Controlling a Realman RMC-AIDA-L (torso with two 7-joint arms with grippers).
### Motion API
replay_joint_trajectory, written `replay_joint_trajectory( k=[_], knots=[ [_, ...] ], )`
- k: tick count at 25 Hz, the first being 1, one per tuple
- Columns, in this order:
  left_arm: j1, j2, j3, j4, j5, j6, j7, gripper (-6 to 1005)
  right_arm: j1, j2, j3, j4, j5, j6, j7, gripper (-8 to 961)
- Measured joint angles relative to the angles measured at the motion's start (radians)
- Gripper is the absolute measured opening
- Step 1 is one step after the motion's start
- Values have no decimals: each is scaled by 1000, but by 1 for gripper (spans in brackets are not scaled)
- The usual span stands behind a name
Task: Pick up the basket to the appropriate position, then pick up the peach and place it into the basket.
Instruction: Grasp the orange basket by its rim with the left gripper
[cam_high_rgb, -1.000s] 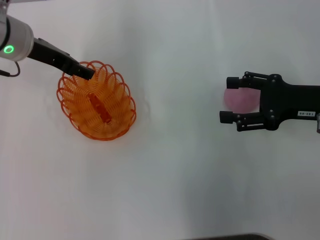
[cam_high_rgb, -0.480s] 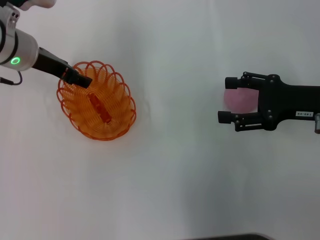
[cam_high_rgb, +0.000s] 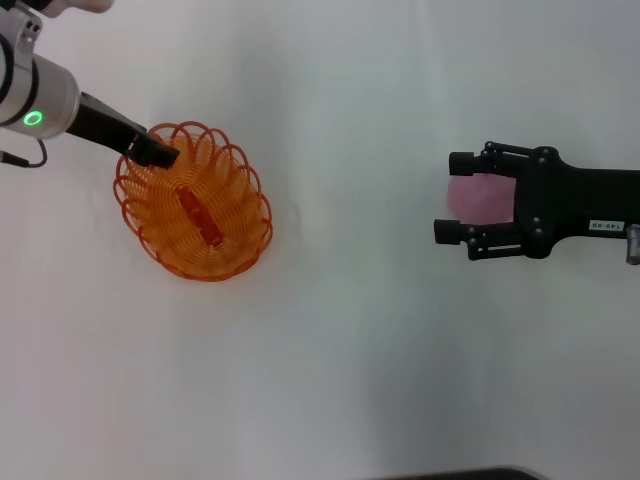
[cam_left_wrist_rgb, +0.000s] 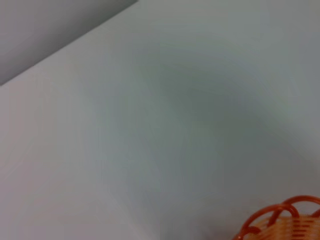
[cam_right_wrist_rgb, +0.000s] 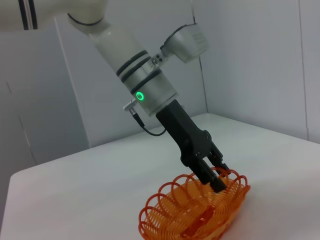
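The left gripper (cam_high_rgb: 160, 155) sits at the basket (cam_high_rgb: 195, 205) rim; whether its fingers pinch it, I cannot tell. The right gripper (cam_high_rgb: 455, 198) hovers with fingers wide apart around the peach (cam_high_rgb: 482, 198), gripping nothing. Close the left gripper gently on the basket rim.

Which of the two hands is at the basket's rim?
The left hand, tip at the orange basket's far rim; the right hand is off to the side, open around the pink peach.

A smooth, pale grey-white bench (cam_left_wrist_rgb: 165, 125) fills almost the whole left wrist view. Across one corner, a straight slanting edge separates the bench from a darker grey area (cam_left_wrist_rgb: 45, 30) beyond it. At the opposite corner, a small part of an orange basket (cam_left_wrist_rgb: 282, 225) of thin looping wire strands shows, its scalloped rim loops curving above a paler woven orange inside.
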Motion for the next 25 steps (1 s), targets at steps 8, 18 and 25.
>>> replay_joint_trajectory(
  k=[8,18,25],
  knots=[
    [4,0,-6,1,-3,-2,4,478,-1,6,0,0,-4,9,-8,945],
    [6,-1,-5,2,-4,-2,7,106,-4,6,0,0,-3,9,-12,945],
    [3,-2,-4,9,-4,25,6,96,-4,6,0,0,-3,8,-13,945]
  ],
)
